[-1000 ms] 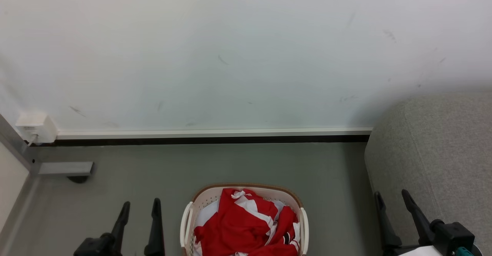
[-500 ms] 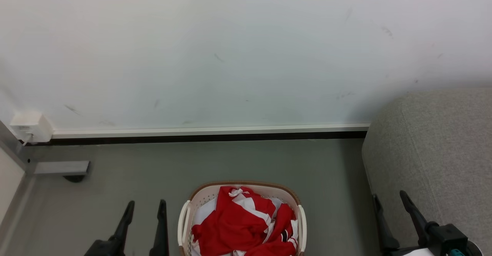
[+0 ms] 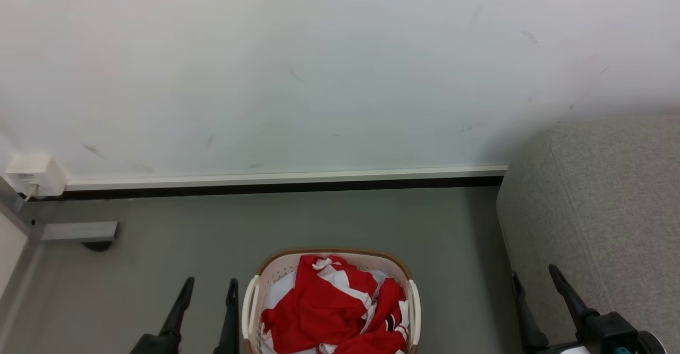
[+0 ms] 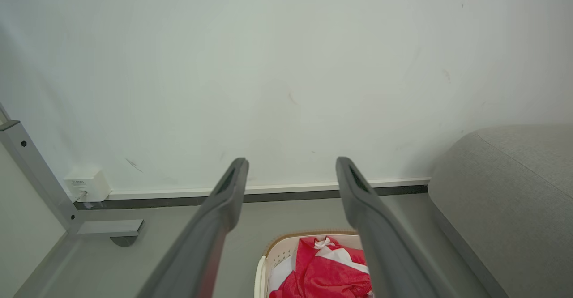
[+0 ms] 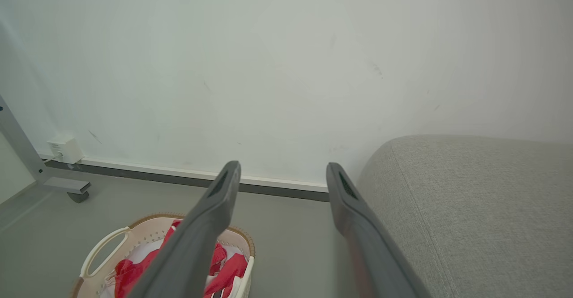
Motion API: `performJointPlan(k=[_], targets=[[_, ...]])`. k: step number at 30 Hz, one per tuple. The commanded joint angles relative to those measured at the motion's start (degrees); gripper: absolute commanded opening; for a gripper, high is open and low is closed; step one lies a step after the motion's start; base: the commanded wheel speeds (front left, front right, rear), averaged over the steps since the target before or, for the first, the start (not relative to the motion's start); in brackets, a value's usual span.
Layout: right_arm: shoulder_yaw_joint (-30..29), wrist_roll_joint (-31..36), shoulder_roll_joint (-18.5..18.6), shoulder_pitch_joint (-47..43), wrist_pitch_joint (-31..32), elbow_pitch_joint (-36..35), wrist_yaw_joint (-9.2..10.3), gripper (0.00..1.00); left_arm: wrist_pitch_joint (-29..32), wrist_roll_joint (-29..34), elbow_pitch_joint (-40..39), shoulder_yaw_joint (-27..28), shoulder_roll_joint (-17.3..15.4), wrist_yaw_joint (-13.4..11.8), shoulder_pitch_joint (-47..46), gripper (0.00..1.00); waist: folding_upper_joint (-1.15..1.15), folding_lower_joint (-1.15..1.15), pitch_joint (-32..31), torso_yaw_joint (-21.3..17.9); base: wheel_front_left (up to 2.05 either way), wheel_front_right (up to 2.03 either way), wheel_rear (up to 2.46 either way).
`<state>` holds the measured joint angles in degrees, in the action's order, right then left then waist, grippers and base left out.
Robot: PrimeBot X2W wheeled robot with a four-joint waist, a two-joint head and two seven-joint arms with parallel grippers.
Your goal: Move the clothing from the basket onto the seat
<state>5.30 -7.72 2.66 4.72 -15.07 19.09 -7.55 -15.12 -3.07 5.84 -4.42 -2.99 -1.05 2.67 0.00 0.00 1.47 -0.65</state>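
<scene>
Red clothing (image 3: pixel 329 311) with white panels lies crumpled in the cream basket (image 3: pixel 251 306) on the floor at the bottom centre of the head view. The grey seat (image 3: pixel 600 210) rises at the right. My left gripper (image 3: pixel 210 289) hangs open just left of the basket with nothing between its fingers. Beside the seat's front edge, right of the basket, my right gripper (image 3: pixel 534 277) is open and holds nothing. In the left wrist view the clothing (image 4: pixel 327 273) and basket (image 4: pixel 277 255) lie below the gripper (image 4: pixel 291 168). The right wrist view has the basket (image 5: pixel 107 246), clothing (image 5: pixel 228 266), seat (image 5: pixel 470 208) and gripper (image 5: pixel 282 172).
A white wall with a pale skirting board (image 3: pixel 287 176) stands behind the basket. At the far left are a white socket box (image 3: pixel 32 176) and a grey metal frame foot on a castor (image 3: pixel 79 233). Grey floor (image 3: pixel 319 221) spreads between wall and basket.
The whole head view has shifted: wall, basket and seat sit slightly higher and further left. My left gripper shows further right, closer to the basket; both grippers stay open.
</scene>
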Motion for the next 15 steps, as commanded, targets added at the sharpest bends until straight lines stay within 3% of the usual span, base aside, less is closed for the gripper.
performJointPlan(k=[1, 15], targets=[[-0.1, -0.4, 0.4, 0.9, -0.1, 0.3, 0.12, 1.00, -0.1, 0.4, 0.2, 0.0, -0.1, 0.2, 0.5, 1.00, 0.00, 0.00, 0.0, -0.1, 0.00, 0.00, 0.00], [-0.3, -1.7, 0.4, 3.2, -0.1, -1.3, 0.12, 1.00, -0.1, 0.0, 2.6, -0.6, 0.0, 3.0, -4.3, 1.00, 0.00, 0.00, 5.6, -1.4, 0.00, 0.00, 0.00]])
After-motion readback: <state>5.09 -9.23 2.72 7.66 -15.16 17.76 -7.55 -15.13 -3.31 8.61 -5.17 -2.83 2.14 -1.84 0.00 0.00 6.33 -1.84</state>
